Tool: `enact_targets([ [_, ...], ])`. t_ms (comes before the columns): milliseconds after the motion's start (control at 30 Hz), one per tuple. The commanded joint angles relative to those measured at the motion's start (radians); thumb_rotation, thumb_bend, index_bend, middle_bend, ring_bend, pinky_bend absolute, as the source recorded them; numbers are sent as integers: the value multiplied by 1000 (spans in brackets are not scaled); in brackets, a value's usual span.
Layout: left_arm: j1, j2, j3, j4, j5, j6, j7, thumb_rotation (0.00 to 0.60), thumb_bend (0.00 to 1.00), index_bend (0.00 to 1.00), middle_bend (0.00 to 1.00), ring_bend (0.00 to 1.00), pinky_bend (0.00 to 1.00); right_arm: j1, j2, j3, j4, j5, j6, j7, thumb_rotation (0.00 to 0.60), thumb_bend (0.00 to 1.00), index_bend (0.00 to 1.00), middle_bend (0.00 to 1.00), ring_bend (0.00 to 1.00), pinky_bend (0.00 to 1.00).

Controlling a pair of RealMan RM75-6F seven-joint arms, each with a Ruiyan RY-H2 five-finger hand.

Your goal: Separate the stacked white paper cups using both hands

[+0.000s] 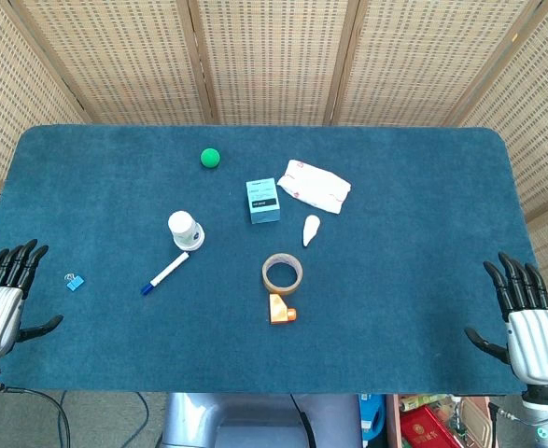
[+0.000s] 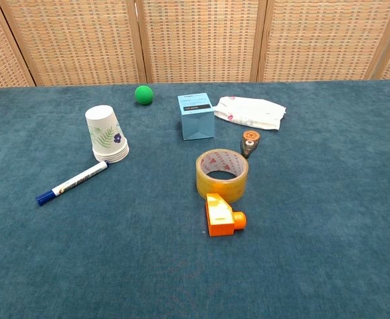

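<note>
The stacked white paper cups (image 1: 186,230) stand upside down on the blue table, left of centre; in the chest view the stacked white paper cups (image 2: 106,133) show a leaf and flower print and several rims at the base. My left hand (image 1: 1,303) hovers at the table's left front edge, fingers spread, holding nothing, far left of the cups. Over at the right front edge my right hand (image 1: 526,317) is likewise spread and empty. Neither hand shows in the chest view.
A blue marker (image 1: 165,273) lies just in front of the cups. A tape roll (image 1: 282,273), an orange block (image 1: 282,309), a light-blue box (image 1: 263,200), a green ball (image 1: 210,157), a white packet (image 1: 314,185), a small tool (image 1: 311,229) and a blue clip (image 1: 74,281) are scattered about.
</note>
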Motion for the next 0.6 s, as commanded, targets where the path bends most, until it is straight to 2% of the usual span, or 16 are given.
enact_targets([
  [33, -1, -1, 0, 1, 1, -2, 0, 600, 167, 0, 0, 0, 0, -1, 1, 0, -1, 1, 0, 1, 600, 0, 0, 0, 0, 0],
  [333, -34, -20, -15, 22, -15, -50, 8, 600, 167, 0, 0, 0, 0, -1, 2, 1, -1, -2, 0, 2, 600, 0, 0, 0, 0, 0],
  [433, -109, -27, -59, 57, -33, -134, -6, 600, 168, 0, 0, 0, 11, 2, 0, 4, 2, 4, -7, -8, 600, 0, 0, 0, 0, 0],
  [600, -279, -45, -145, 152, -63, -313, -1, 600, 168, 0, 0, 5, 131, 14, -8, 15, 12, 36, -37, -25, 600, 0, 0, 0, 0, 0],
])
